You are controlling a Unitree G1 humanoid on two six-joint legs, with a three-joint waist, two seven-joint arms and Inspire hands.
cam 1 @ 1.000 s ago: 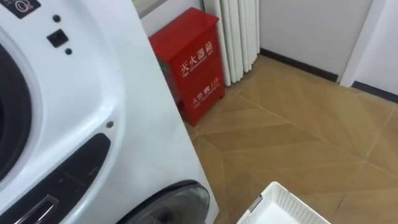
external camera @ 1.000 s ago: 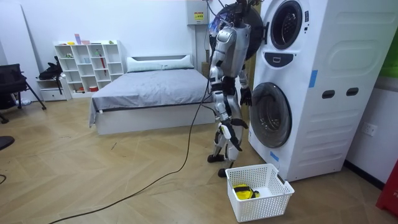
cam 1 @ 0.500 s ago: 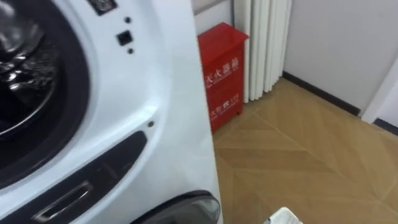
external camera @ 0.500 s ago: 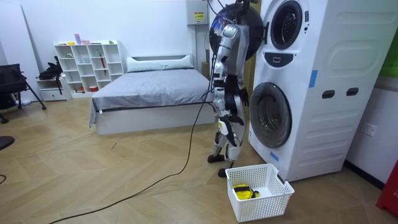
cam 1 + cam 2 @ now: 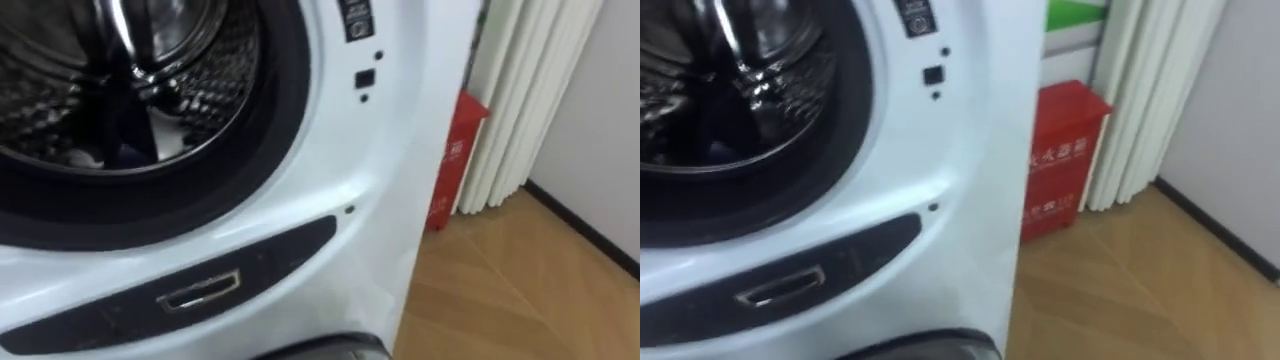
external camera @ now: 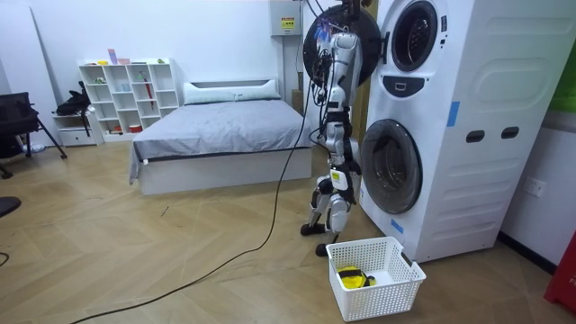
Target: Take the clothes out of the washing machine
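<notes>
drum (image 5: 130, 80): open, dark shape low inside, likely clothes
robot hands (image 6: 346, 166): state cannot be told
reach: go low and deep, close on cloth only

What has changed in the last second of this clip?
The robot has turned from the room toward the white stacked washing machine; its head camera swung along, so the upper steel drum now shows. Nothing was taken hold of or let go. The white plastic laundry basket with the yellow item stayed on the floor, the red metal cabinet in place.
</notes>
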